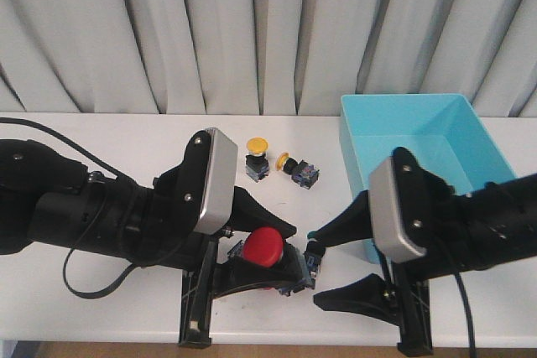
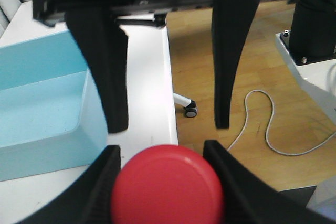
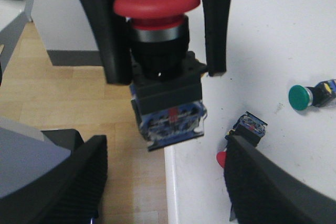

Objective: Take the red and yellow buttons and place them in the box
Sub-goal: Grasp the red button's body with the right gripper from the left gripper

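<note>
Near the front edge of the white table, the left gripper is clamped on a big red button, its black fingers pressing either side of the button's neck below the mushroom cap. From the right wrist view the button hangs past the table edge over wooden floor, cap up, with a black and blue switch block below; a small red mark sits on that block, but any lettering there is too blurred to read. From the left wrist view only the red cap shows, the body hidden beneath it. The right gripper stands spread wide just beside the red button, holding nothing, and its lower finger is fully visible in the front view. Further back on the table, two yellow buttons lie close together, one upright and one on its side. The turquoise box sits at the right; its near corner is hidden behind the right arm. Also on the table, the right wrist view catches a green button lying down and another red-capped one half hidden behind a finger.
</note>
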Robot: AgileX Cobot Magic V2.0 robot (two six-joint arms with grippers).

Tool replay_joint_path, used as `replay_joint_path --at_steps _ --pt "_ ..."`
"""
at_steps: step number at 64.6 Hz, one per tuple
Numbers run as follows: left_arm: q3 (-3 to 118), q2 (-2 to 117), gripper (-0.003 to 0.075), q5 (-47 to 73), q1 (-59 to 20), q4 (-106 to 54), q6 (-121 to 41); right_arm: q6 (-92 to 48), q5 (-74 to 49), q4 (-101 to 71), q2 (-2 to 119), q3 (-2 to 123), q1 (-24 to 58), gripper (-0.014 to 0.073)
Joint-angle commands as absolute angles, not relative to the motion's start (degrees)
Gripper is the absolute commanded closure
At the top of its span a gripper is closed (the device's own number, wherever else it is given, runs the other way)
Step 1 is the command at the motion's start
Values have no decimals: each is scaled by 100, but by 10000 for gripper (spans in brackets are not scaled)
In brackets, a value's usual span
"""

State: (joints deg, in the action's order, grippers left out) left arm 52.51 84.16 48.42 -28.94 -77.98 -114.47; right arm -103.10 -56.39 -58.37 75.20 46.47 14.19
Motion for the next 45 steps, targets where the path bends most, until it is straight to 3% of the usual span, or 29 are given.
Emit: replay_joint_path --at_steps 1,27,45 --pt "5404 8263 521 5051 -2912 -8194 -11454 -10322 -5667 -6010 7623 5029 1615 132" --pt "5404 8263 521 5062 -2912 -8194 -11454 -10462 -5617 -5914 8157 5365 2153 144" --pt "5404 8263 521 5062 -2912 -8194 -11454 -10462 -5577 -5913 8157 5365 2153 302"
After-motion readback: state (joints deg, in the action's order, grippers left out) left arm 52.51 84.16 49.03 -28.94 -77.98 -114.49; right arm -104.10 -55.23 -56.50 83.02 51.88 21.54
